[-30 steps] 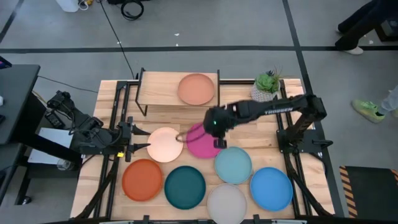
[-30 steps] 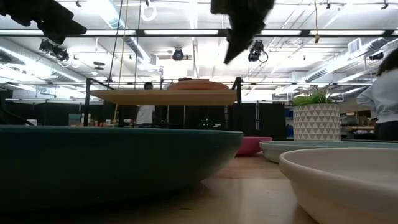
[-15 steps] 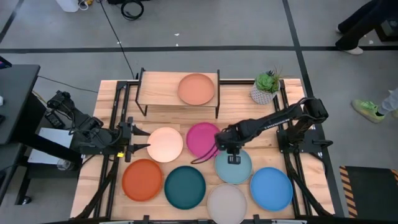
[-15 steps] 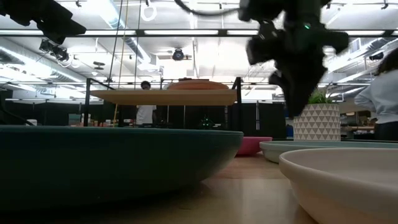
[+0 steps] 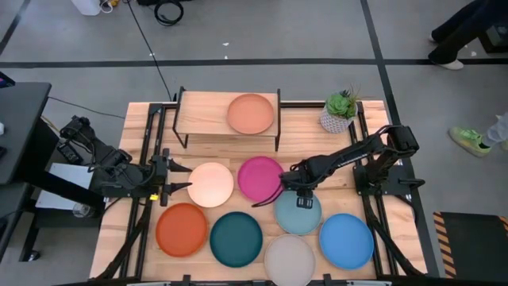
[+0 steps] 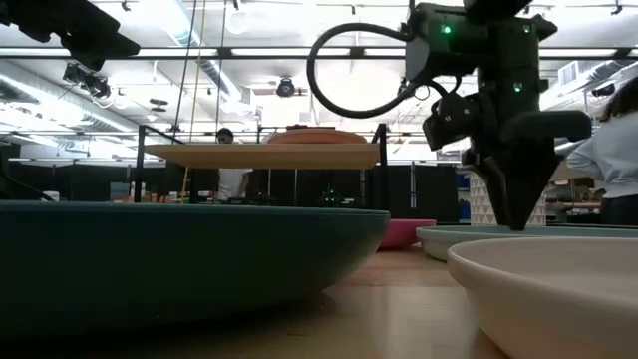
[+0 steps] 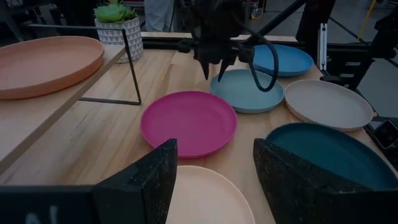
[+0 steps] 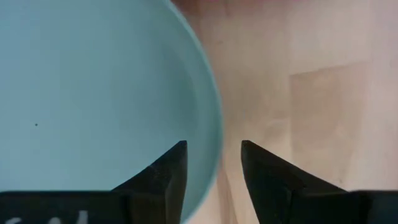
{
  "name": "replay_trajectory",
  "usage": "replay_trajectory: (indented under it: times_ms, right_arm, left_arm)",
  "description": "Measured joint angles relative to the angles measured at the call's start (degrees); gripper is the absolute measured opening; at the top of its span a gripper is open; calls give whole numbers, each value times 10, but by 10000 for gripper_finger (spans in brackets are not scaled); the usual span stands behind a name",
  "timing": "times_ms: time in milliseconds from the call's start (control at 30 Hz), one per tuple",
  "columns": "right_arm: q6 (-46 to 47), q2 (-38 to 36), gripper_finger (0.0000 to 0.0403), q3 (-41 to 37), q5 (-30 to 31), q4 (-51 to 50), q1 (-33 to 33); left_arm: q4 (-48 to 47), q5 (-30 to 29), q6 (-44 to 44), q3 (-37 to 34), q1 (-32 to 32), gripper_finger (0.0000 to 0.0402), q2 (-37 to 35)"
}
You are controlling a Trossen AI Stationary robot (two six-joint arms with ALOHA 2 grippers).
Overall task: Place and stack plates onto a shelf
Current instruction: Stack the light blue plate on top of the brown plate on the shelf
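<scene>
One plate matters: the light blue plate (image 5: 298, 213) lies directly under your right gripper (image 5: 305, 199), open fingers straddling its far rim. Your left gripper (image 5: 184, 187), open, waits beside the peach plate (image 5: 210, 184).

shelf (image 5: 208, 114) at counter (image 5: 308, 140) back, one plate (image 5: 250, 114) on it | potted plant (image 5: 340, 110) right of shelf | seven plates (image 5: 236, 238) spread in front | right tool (image 5: 305, 200) above one's rim

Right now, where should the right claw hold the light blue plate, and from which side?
Probably the raised rim nearest the shelf, from above: the light blue plate lies flat, and the open right claw already straddles that rim.
</scene>
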Motion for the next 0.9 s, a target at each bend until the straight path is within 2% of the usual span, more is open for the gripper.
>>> replay_trajectory:
  times_ms: [167, 400, 700, 900]
  right_arm:
    - [2, 0, 146, -17, -1, 13, -6]
    - [14, 0, 93, -32, -1, 28, -20]
    - [-16, 0, 30, -32, -14, 32, -34]
    - [-44, -1, 19, -30, -43, 29, -57]
  left_arm:
    - [0, 0, 0, 0, 0, 219, 0]
    - [0, 0, 0, 0, 0, 219, 0]
    - [0, 0, 1, 0, 0, 219, 0]
    - [-1, 0, 1, 0, 0, 219, 0]
